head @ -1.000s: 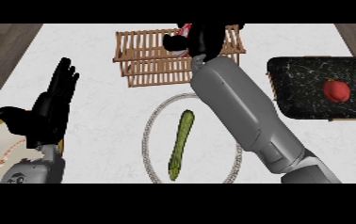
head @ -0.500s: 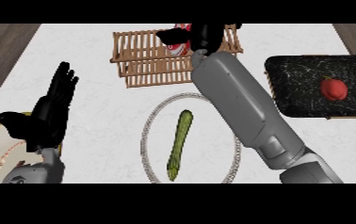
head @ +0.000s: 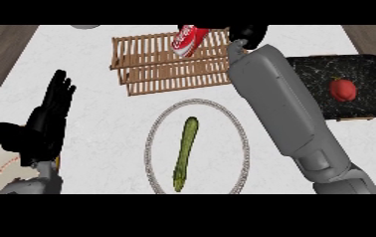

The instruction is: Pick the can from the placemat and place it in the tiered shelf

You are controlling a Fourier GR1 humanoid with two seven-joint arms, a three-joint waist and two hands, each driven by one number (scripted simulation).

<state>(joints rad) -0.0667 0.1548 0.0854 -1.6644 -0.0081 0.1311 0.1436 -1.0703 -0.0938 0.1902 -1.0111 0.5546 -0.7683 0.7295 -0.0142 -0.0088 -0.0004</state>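
Note:
The red can (head: 189,39) lies tilted on the top tier of the wooden slatted shelf (head: 158,66) at the back of the counter. My right hand (head: 248,34) is just to the right of the can, apart from it, open and holding nothing; its grey forearm runs up the right side of the view. The dark placemat (head: 316,76) is at the right, partly hidden by that forearm. My left hand (head: 50,112) rests open at the left edge, fingers up.
A red tomato (head: 343,89) sits on the placemat. In front of the shelf, a round plate (head: 151,141) holds a long green cucumber (head: 185,152). A pale round edge (head: 9,165) shows at the lower left.
The right hand has let go of the can, which now lies on the shelf's top tier, and has moved to the right of it. The left hand has stayed put.

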